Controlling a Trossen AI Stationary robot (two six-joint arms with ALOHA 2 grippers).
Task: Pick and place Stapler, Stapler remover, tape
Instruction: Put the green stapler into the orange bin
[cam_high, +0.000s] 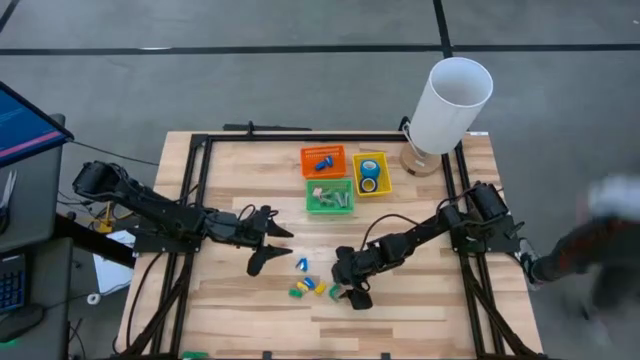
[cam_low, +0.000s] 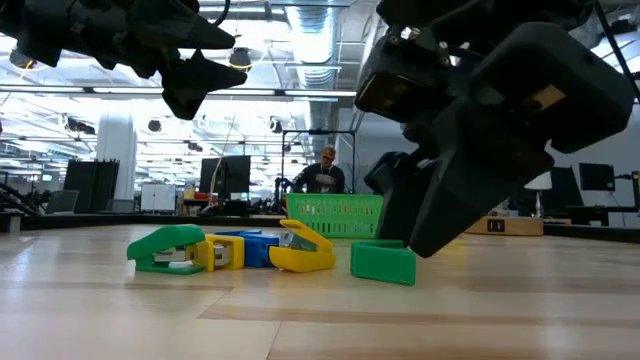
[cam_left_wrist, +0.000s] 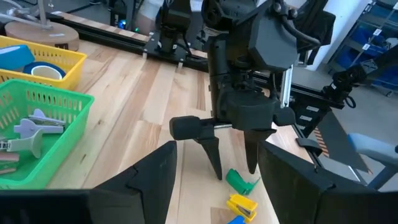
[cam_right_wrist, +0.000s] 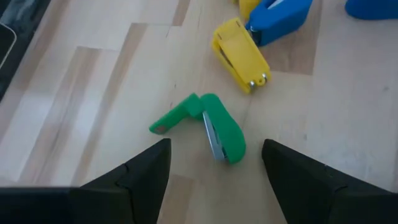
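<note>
A small green stapler (cam_right_wrist: 208, 127) lies on its side on the wooden table, its jaws sprung apart, at the right end of a cluster of little staplers: yellow (cam_right_wrist: 239, 53), blue (cam_right_wrist: 280, 15) and another green one (cam_low: 165, 247). My right gripper (cam_right_wrist: 214, 165) is open and points down just above the green stapler, with one finger on either side and no touch that I can see. My left gripper (cam_high: 272, 248) is open and empty, above the table to the left of the cluster. Blue tape rolls (cam_high: 369, 172) lie in the yellow bin.
Three bins stand at the far middle: orange (cam_high: 323, 160) with a blue stapler, yellow (cam_high: 383, 186) and green (cam_high: 330, 208) with staple removers. A tall white cylinder (cam_high: 450, 105) stands at the far right corner. A blurred person (cam_high: 600, 240) shows beyond the right edge.
</note>
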